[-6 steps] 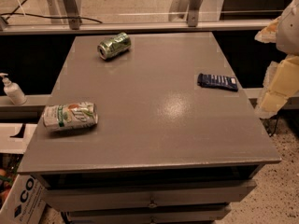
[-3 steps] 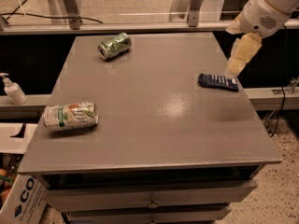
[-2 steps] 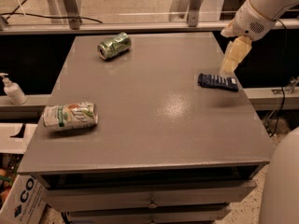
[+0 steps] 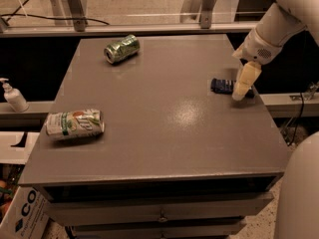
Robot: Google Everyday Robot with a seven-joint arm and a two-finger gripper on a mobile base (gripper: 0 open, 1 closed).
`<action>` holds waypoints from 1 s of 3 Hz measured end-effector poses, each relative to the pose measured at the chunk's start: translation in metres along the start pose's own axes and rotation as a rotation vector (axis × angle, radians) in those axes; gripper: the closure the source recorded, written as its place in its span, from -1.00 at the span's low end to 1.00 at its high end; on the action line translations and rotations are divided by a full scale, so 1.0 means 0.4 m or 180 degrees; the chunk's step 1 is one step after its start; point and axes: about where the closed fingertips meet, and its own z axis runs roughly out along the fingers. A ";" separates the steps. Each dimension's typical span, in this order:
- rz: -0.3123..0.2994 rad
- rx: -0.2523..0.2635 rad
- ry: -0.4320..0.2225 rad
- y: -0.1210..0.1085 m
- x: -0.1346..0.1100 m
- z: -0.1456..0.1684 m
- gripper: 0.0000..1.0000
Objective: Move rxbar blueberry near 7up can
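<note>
Your rxbar blueberry point(image 4: 222, 86) lies flat near the right edge of the desk point(image 4: 164, 138), about halfway back, with its right end hidden behind the gripper point(image 4: 241, 86). The gripper points down from the pale arm that comes in from the upper right, and its tip is right at the bar's right end. You cannot tell from this view whether it touches the bar, or whether it is open or closed. The 7up can point(image 4: 75, 124) lies on its side near the desk's left edge, toward the front, well apart from the bar. A green can point(image 4: 121, 49) lies on its side at the back left. Off the desk to the left stands a pump bottle point(image 4: 13, 96).
</note>
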 end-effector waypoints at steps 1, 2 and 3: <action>0.0014 -0.0081 0.0054 0.027 0.037 0.051 -0.68; 0.0004 -0.0110 0.0088 0.038 0.049 0.065 -0.22; 0.0004 -0.0109 0.0088 0.036 0.042 0.045 0.23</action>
